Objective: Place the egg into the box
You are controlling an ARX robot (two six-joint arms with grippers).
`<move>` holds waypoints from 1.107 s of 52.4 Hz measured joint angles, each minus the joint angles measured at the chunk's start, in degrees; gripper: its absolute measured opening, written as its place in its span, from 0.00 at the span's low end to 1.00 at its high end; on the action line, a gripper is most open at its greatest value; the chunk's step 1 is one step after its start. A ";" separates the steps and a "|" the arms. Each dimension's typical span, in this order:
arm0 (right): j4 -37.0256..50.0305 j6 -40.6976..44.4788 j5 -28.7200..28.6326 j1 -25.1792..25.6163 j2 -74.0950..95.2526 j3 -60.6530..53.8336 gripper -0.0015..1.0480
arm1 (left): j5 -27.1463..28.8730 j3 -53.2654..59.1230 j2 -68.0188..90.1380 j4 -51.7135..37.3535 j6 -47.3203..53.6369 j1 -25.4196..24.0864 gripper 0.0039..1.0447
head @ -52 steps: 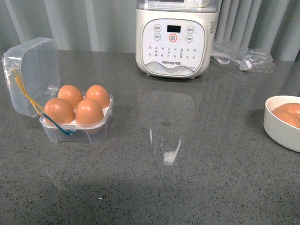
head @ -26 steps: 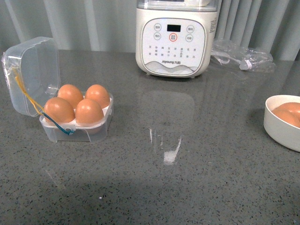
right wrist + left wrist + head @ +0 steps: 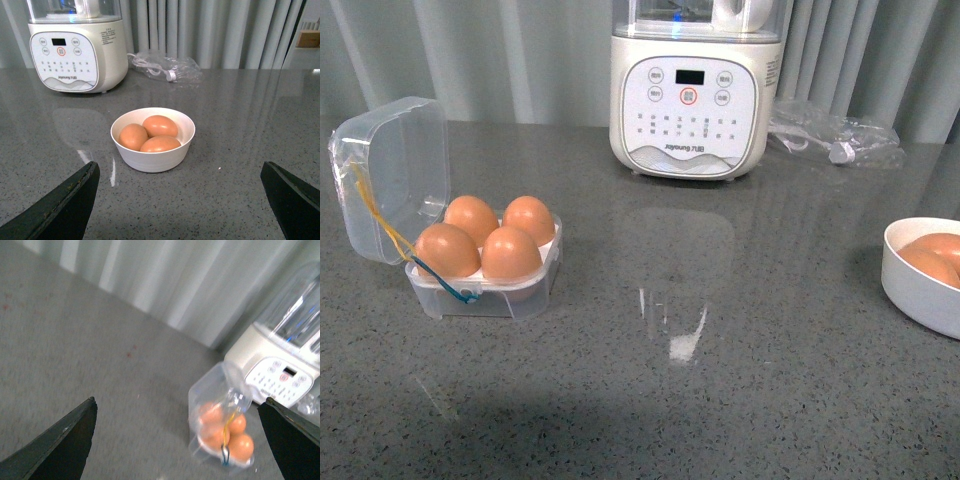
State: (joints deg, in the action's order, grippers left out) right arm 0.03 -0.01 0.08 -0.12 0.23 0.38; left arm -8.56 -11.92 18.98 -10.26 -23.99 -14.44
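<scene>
Orange-brown all round, folks: four eggs (image 3: 510, 252) fill all four hollows of the clear box (image 3: 485, 290), two in front, two behind. One of them is the egg of the task, but they look alike and I can't tell which. Each stands on end, long axis upright, narrow end up. The domed lid (image 3: 395, 175) is swung open and stands nearly upright on the box's left side, a yellow cord (image 3: 380, 215) running across it and a blue cord (image 3: 455, 288) at the front corner.

One box, one white bowl (image 3: 152, 160), one cream kitchen machine (image 3: 688, 90) with a touch panel, and one clear plastic bag (image 3: 835, 140) at the back of the grey speckled bench (image 3: 720, 400).

The front view cuts the bowl off at the right edge, and only two eggs peek out. The right wrist view gives the full count: three loose eggs (image 3: 160, 126) lying on their sides, touching one another.

The left wrist view looks at the box from behind its lid, blurred, so the eggs are orange smudges through the plastic.

Neither arm shows from the front. The left gripper (image 3: 179, 405) has its jaws spread wide, nothing between them. The right gripper (image 3: 180, 165) is likewise spread wide, its jaws empty, well short of the bowl.
</scene>
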 joint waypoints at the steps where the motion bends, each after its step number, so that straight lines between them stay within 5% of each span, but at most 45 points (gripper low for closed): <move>1: 0.00 0.00 0.00 -0.02 0.00 0.00 0.93 | -0.35 -0.68 1.75 -2.14 0.28 -0.26 0.94; 11: 0.00 0.00 0.00 0.00 0.00 0.00 0.93 | 0.59 -3.69 30.75 -37.11 13.66 1.95 0.94; 19: 0.00 0.00 0.00 0.00 0.00 0.00 0.93 | 2.64 -7.39 46.95 -49.92 24.11 4.02 0.94; 36: 0.00 0.00 0.00 0.00 0.00 0.00 0.93 | 4.04 -14.05 62.03 -49.40 36.04 9.55 0.94; 58: 0.00 0.00 0.00 0.00 0.00 0.00 0.93 | 3.74 -15.87 62.10 -44.48 38.95 19.10 0.94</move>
State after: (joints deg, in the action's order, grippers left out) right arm 0.03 -0.01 0.08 -0.12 0.23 0.38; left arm -4.82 -27.79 81.08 -54.74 14.96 4.67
